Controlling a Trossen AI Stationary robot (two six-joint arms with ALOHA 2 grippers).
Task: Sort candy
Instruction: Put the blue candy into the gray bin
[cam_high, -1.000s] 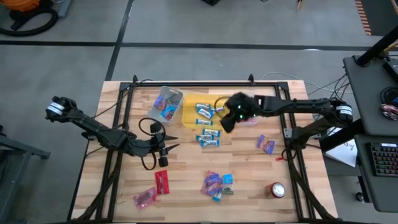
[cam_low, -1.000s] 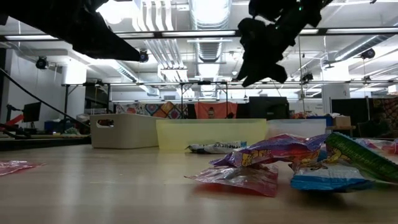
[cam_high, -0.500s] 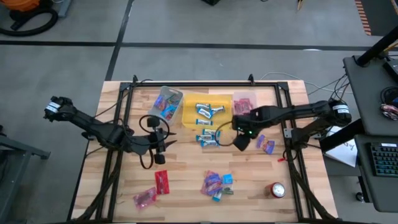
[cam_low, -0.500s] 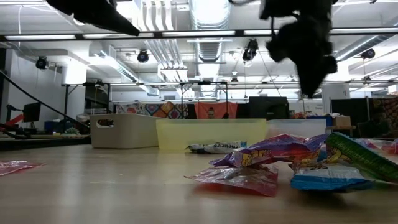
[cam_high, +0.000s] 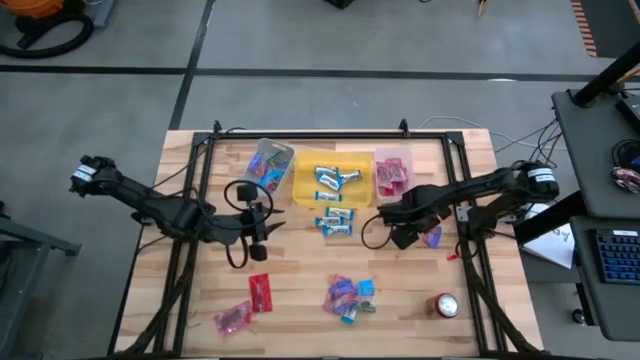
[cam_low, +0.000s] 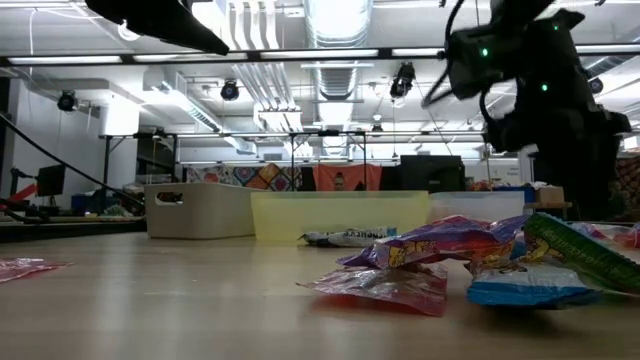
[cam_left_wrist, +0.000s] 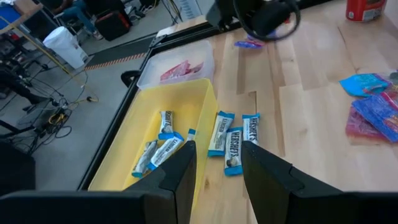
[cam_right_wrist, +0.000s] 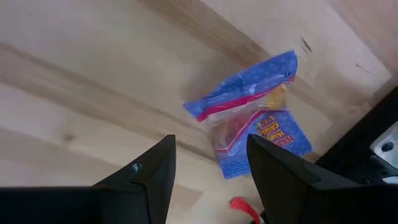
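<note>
The left claw (cam_high: 262, 222) hangs over the counter (cam_high: 300, 300) on the left side with its fingers apart and nothing between them. Ahead of it, as its own wrist camera looks, lie the yellow bin (cam_left_wrist: 155, 134) with blue-and-white candy bars (cam_left_wrist: 163, 149) inside and three more bars (cam_left_wrist: 233, 146) on the wood just beside the bin's wall. Past those sits the clear tub (cam_left_wrist: 180, 65) of red candy. This arm is well apart from the piece now in play.

Toward the middle, near the counter's front edge, a mixed heap of wrapped candy (cam_high: 347, 296) waits, with two red pieces (cam_high: 247, 303) off to its left and a red and silver can (cam_high: 445, 305) to its right.

On the right, the right claw (cam_high: 400, 232) is low over the wood, its fingers partly open and empty. The blue candy bag (cam_right_wrist: 252, 112) lies ahead and to the right, partly behind the right fingertip, in the wrist view; from above it sits just beside the claw, on the side facing the counter's right rail (cam_high: 468, 250). Its long axis runs at a slant across the line between the fingers, so the fingers look set to close across its narrow width. The right arm is plainly the nearer one. In my judgement, a short reach over and down would bring the fingers around it.
</note>
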